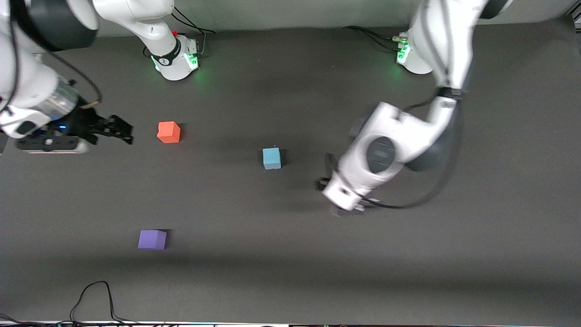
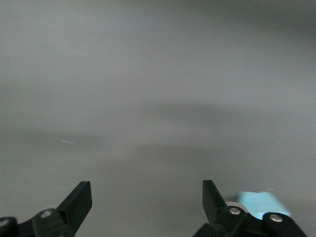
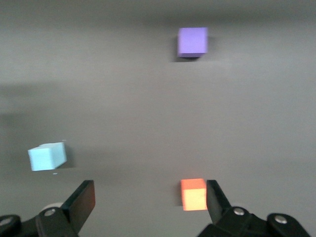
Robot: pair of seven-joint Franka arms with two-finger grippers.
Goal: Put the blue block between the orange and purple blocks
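The blue block [image 1: 272, 158] sits on the dark table, about midway between the arms. The orange block [image 1: 169, 132] is toward the right arm's end. The purple block [image 1: 152, 239] is nearer the front camera than the orange one. My left gripper [image 1: 347, 210] hangs over bare table beside the blue block, on the left arm's side. It is open and empty [image 2: 147, 197], with the blue block [image 2: 259, 203] partly hidden by one finger. My right gripper [image 1: 128, 134] is open and empty [image 3: 149, 197] beside the orange block [image 3: 193, 193]. The right wrist view also shows the purple block [image 3: 192, 41] and the blue block [image 3: 47, 155].
The two arm bases [image 1: 177, 59] [image 1: 411, 56] stand at the table's edge farthest from the front camera. A black cable [image 1: 95, 299] loops on the table [image 1: 290, 263] at the edge nearest the front camera, toward the right arm's end.
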